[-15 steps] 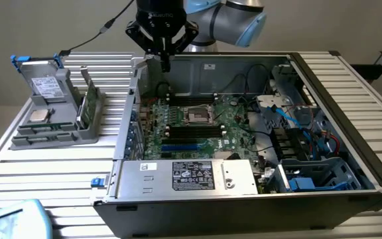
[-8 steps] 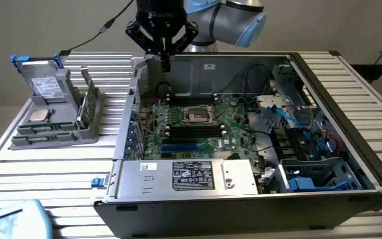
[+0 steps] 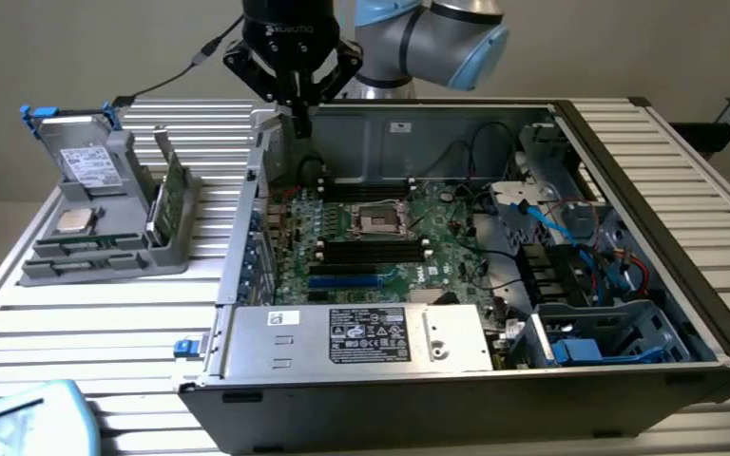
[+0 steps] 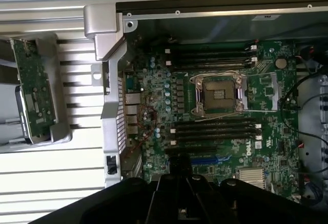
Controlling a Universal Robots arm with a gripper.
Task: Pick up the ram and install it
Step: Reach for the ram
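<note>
My gripper (image 3: 297, 112) is black, my arm (image 3: 435, 33) grey and pale blue. Green motherboard (image 4: 269, 93), black slots (image 4: 212, 130) across it, and a grey-white striped table (image 3: 73, 323) on the left.

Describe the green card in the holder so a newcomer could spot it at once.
On the exterior view's left of the open computer case sits a grey holder. The green card stands on edge along the holder's side nearest the case. Its neighbours, a labelled drive and a silver square chip, are grey, not green.
</note>
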